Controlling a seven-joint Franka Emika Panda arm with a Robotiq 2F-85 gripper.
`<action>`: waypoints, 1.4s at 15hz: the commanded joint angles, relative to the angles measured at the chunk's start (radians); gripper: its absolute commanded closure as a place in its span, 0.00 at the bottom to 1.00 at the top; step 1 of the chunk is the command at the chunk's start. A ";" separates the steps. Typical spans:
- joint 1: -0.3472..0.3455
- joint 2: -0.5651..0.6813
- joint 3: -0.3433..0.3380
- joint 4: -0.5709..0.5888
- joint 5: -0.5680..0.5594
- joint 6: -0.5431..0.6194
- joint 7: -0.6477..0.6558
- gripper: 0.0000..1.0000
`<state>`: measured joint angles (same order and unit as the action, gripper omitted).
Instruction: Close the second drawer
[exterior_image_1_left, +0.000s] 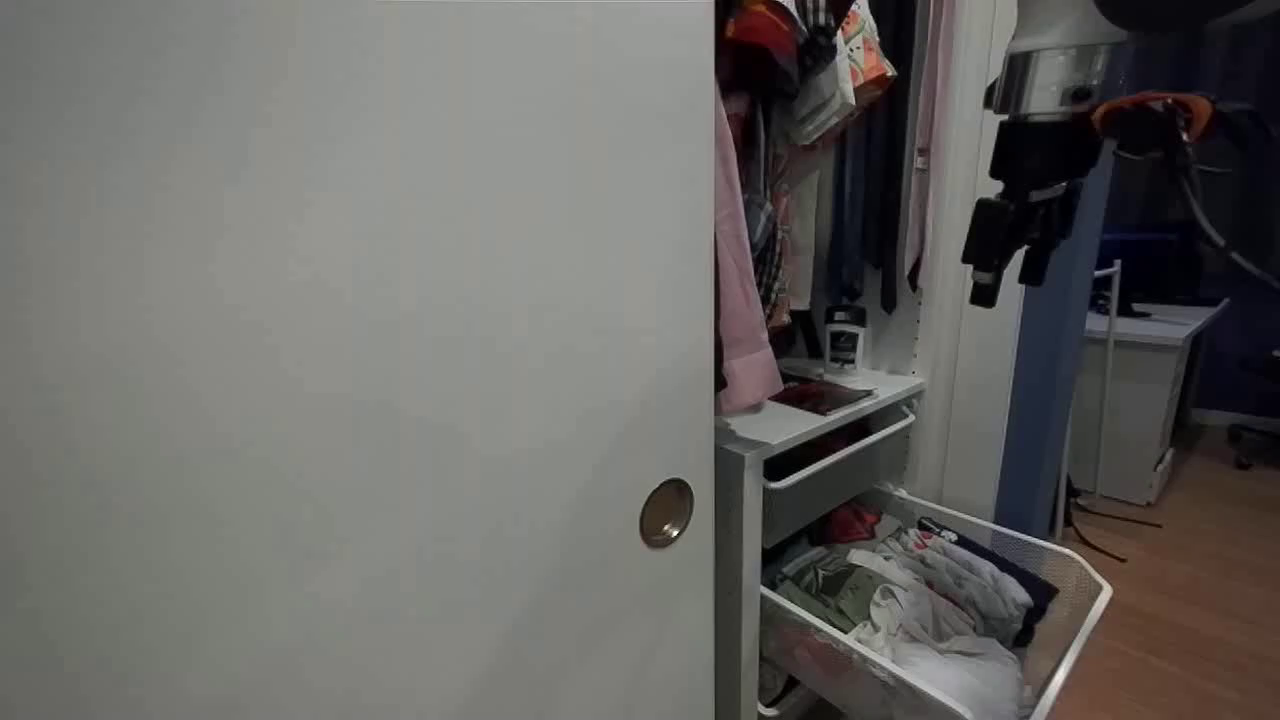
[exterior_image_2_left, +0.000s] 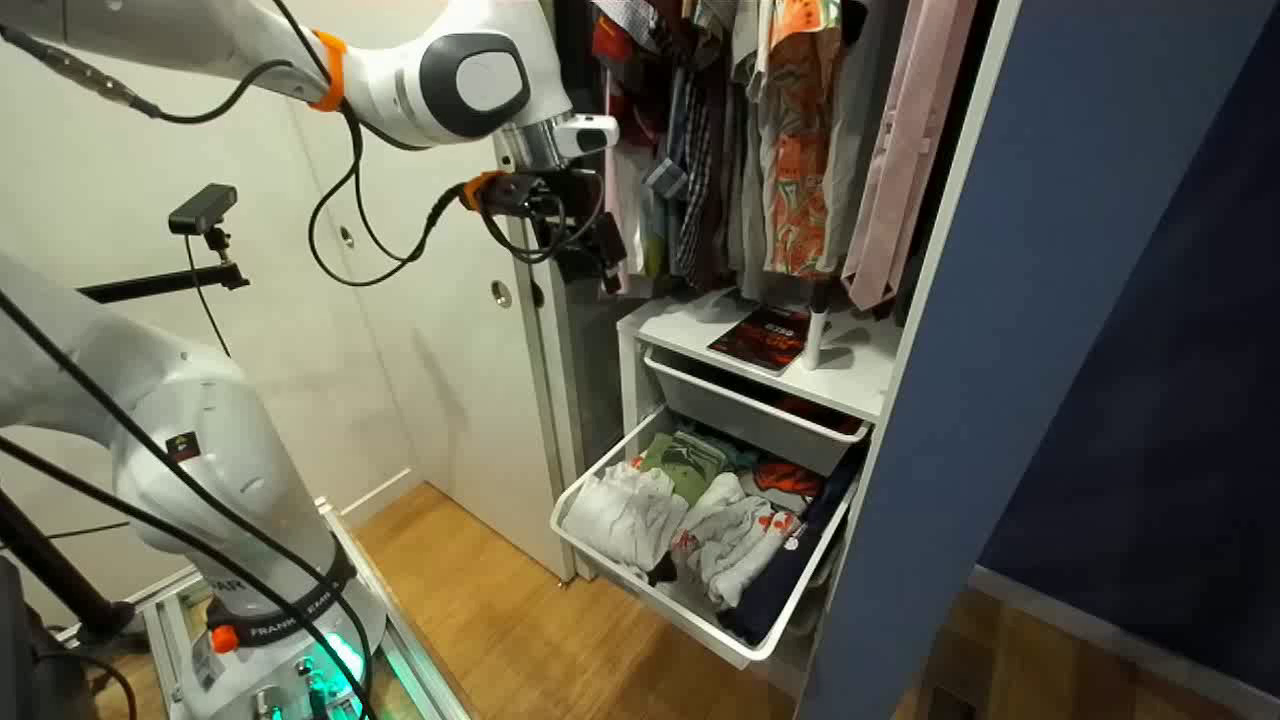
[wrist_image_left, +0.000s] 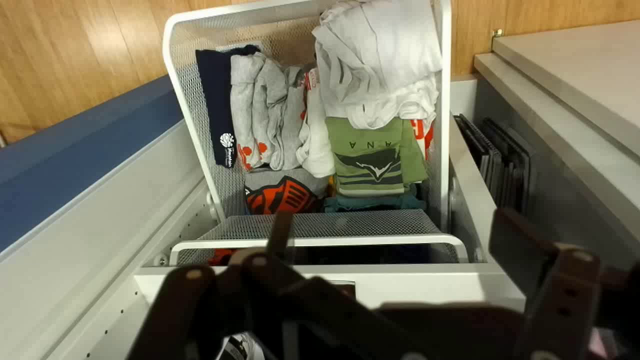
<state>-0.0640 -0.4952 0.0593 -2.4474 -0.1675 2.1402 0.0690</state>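
Observation:
The second drawer is a white mesh-walled drawer pulled far out of the white unit, with folded clothes inside; its rim shows in both exterior views (exterior_image_1_left: 1080, 640) (exterior_image_2_left: 690, 622) and in the wrist view (wrist_image_left: 446, 65). The uppermost drawer (exterior_image_2_left: 750, 410) sits just above it, only slightly out, also in the wrist view (wrist_image_left: 330, 225). My gripper (wrist_image_left: 400, 235) is open and empty, its fingers wide apart over the unit's front edge. In both exterior views the gripper (exterior_image_1_left: 1010, 278) (exterior_image_2_left: 608, 262) hangs pointing down, well above the drawers and touching nothing.
The unit's white top (exterior_image_2_left: 855, 385) bears a dark magazine (exterior_image_2_left: 765, 338) and a white-and-black bottle (exterior_image_1_left: 845, 340). Clothes (exterior_image_2_left: 800, 200) hang above it. A pale sliding door (exterior_image_2_left: 470, 400) stands on one side, a blue panel (exterior_image_2_left: 1010, 250) on the other.

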 joint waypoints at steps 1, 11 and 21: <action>0.011 0.001 -0.009 0.003 -0.005 -0.004 0.004 0.00; 0.011 0.001 -0.009 0.003 -0.005 -0.004 0.004 0.00; -0.044 0.159 -0.059 -0.054 -0.056 0.131 0.000 0.00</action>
<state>-0.0793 -0.4208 0.0328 -2.4772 -0.1770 2.1879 0.0690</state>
